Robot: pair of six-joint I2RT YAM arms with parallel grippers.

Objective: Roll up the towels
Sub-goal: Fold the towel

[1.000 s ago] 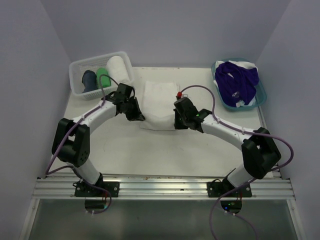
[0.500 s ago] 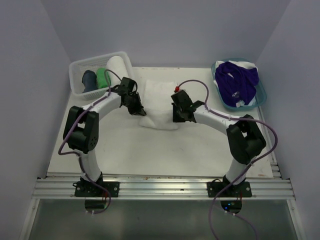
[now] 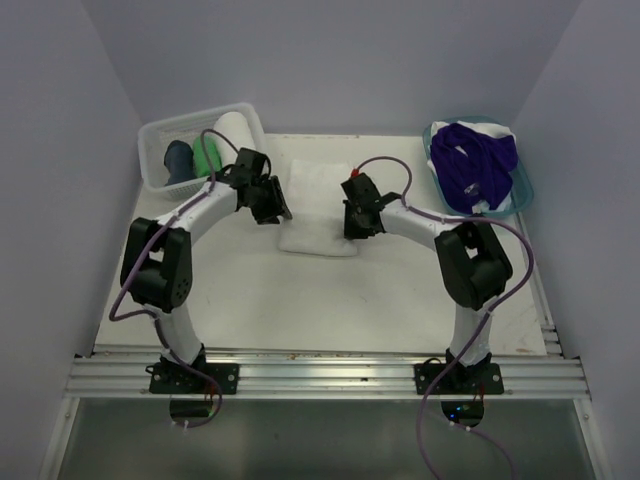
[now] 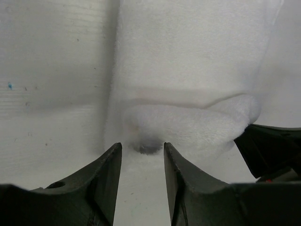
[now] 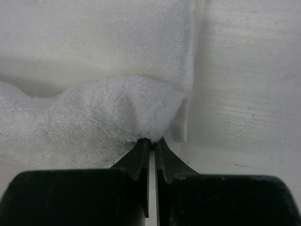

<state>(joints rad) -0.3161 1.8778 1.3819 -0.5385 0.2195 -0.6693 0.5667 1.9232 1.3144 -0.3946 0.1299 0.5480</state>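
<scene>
Towel, plain white, pinched in right end effector.

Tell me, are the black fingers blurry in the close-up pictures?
Left wrist view: the fingers look sharper, the towel soft, with a dark shadow under its roll. Right wrist view: fingers smooth and soft, towel fluff crisp. Top view: even light, faint shadows.

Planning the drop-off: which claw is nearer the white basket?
Left. The left claw sits just beside the white basket; the right claw is across the towel, farther off.
</scene>
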